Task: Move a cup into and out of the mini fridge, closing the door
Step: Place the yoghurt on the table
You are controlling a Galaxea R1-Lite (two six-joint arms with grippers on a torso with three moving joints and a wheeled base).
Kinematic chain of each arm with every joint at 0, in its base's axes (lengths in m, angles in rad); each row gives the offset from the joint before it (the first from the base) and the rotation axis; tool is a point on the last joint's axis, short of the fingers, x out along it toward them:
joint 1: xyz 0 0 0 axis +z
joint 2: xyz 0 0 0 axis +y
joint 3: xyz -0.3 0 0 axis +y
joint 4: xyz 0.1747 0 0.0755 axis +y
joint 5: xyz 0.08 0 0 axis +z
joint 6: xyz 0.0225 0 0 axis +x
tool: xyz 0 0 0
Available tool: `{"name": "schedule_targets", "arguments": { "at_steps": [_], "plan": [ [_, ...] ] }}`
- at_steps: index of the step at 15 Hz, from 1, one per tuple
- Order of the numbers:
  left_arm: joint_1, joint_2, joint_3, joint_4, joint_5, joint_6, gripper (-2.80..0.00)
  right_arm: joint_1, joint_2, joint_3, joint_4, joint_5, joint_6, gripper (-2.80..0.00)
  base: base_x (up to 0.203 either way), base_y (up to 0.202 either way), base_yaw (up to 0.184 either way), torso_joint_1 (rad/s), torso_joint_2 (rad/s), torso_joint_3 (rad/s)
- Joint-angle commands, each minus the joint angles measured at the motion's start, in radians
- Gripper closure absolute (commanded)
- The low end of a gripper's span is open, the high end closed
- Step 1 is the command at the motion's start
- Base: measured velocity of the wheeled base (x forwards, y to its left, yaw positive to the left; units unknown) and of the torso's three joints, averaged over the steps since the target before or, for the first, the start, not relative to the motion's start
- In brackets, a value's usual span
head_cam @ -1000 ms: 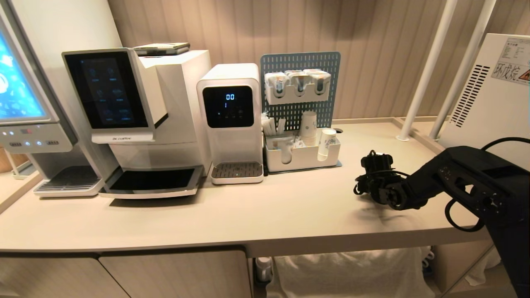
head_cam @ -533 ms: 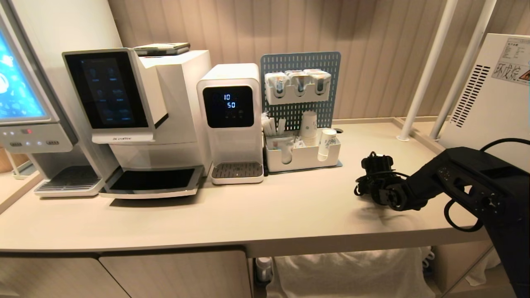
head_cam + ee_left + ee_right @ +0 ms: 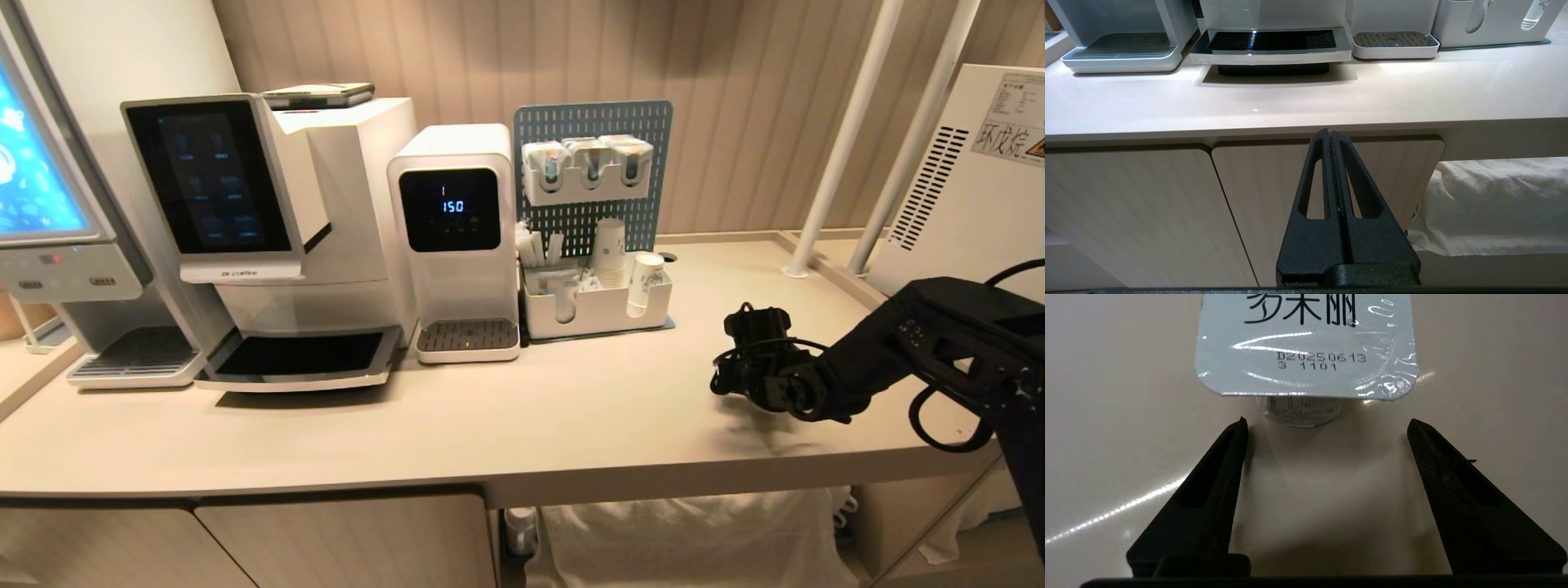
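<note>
While you watch the head view, right gripper (image 3: 747,359) hangs over the counter (image 3: 490,416) at 4 o'clock | left wrist: left gripper (image 3: 1331,136) fingers pressed together before a cabinet door (image 3: 1274,196) | right wrist: fingers (image 3: 1224,465) spread wide, a foil-lidded cup (image 3: 1306,351) standing at 12 o'clock, untouched.

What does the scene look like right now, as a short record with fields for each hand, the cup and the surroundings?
Right hand: open, low over the right end of the beige countertop
Cup: small sealed cup with a pale blue printed film lid, upright on the countertop just ahead of the right hand's fingertips, not gripped
Left hand: shut, empty, parked below the counter edge, facing a wood-grain cabinet door
Background: white drink machine with a dark screen; white organiser tray holding paper cups
</note>
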Motion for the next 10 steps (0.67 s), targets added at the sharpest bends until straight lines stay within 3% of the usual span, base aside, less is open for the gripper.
{"name": "schedule_targets", "arguments": {
  "at_steps": [1, 4, 5, 10],
  "plan": [
    [0.0, 0.002, 0.002, -0.001, 0.0, 0.0, 0.0, 0.015, -0.136, 0.094, -0.013, 0.0, 0.005, -2.8, 0.0, 0.0, 0.0, 0.0, 0.0, 0.0],
    [0.0, 0.002, 0.002, -0.001, 0.0, 0.0, 0.0, 0.053, -0.31, 0.257, -0.014, 0.014, 0.023, -2.8, 0.0, 0.0, 0.0, 0.0, 0.0, 0.0],
    [0.0, 0.002, 0.002, -0.001, 0.0, 0.0, 0.0, 0.069, -0.37, 0.323, -0.014, 0.017, 0.029, 0.0, 0.0, 0.0, 0.0, 0.0, 0.0, 0.0],
    [0.0, 0.002, 0.002, -0.001, 0.0, 0.0, 0.0, 0.122, -0.667, 0.571, -0.027, 0.075, 0.076, 0.0, 0.0, 0.0, 0.0, 0.0, 0.0, 0.0]
  ]
}}
